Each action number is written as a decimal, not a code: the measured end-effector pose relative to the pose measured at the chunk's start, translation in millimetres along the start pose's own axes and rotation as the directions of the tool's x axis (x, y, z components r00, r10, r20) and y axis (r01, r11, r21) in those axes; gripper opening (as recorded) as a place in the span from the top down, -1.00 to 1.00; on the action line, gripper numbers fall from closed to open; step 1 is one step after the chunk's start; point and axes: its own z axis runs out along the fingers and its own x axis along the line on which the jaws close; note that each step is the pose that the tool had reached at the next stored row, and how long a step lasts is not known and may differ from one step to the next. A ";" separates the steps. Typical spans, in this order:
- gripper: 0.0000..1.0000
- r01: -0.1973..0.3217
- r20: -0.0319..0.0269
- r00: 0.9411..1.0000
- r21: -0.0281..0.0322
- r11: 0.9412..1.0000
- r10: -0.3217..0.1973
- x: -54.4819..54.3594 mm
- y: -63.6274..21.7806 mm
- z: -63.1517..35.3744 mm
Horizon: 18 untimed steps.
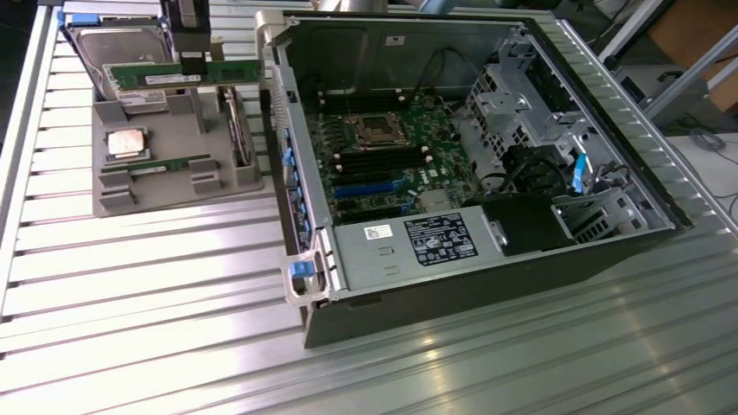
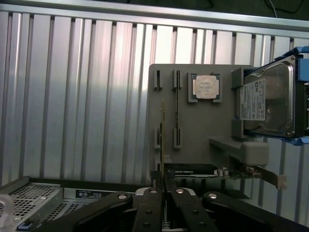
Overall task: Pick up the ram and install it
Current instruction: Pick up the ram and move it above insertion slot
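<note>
- Ram (image 1: 173,74) is the small piece in a large scene, so we begin with what carries everything: the ribbed metal tabletop (image 1: 150,277), on which the gray tray (image 1: 173,194) rests.
- An open computer case (image 1: 461,298) lies on its side just beside the tray, on the exterior view's right of it, and we see its motherboard (image 1: 381,160) facing up.
- The tray itself holds the spare parts in slots and pockets.
- A hard drive (image 1: 116,39) stands propped at one end of the tray.
- A card with a metal bracket (image 1: 237,130) stands on edge along the side of the tray nearest the case.
- The hand (image 1: 192,60) hangs over the end of the tray away from the hard drive, its fingers clamped on the ram's upper edge near mid-length.
- We see the ram level in that grip, lifted above the tray's posts and high over an empty slot.
- A second ram stick (image 1: 155,166) sits on edge in a slot toward that same end of the tray.
- A CPU chip (image 1: 127,143) lies flat in a tray pocket between the second stick and the hard drive.
</note>
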 end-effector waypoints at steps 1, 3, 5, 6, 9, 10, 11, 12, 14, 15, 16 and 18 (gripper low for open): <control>0.74 0.000 0.000 1.000 0.000 1.000 0.000 0.1 -0.9 -0.1; 0.74 0.000 0.000 1.000 -0.001 1.000 0.000 0.2 -2.3 -0.2; 0.74 0.000 0.000 1.000 -0.001 1.000 0.000 0.3 -4.0 -0.3; 0.74 0.000 0.000 1.000 -0.001 1.000 0.000 0.3 -4.6 -0.4; 0.74 0.000 0.000 1.000 -0.001 1.000 0.000 0.5 -6.9 -0.5; 0.74 0.000 0.000 1.000 -0.001 1.000 0.000 0.6 -7.5 -0.5; 0.74 0.000 0.000 1.000 -0.002 1.000 0.000 0.6 -8.6 -0.6; 0.74 0.000 0.000 1.000 -0.002 1.000 0.000 0.7 -9.9 -0.7; 0.74 0.000 0.000 1.000 -0.003 1.000 0.000 0.9 -11.7 -0.8; 0.74 0.000 0.000 1.000 -0.003 1.000 0.000 1.0 -12.7 -0.9; 0.74 0.000 0.000 1.000 -0.003 1.000 0.000 1.0 -13.6 -1.0; 0.74 0.000 0.000 1.000 -0.003 1.000 0.000 1.1 -14.8 -1.0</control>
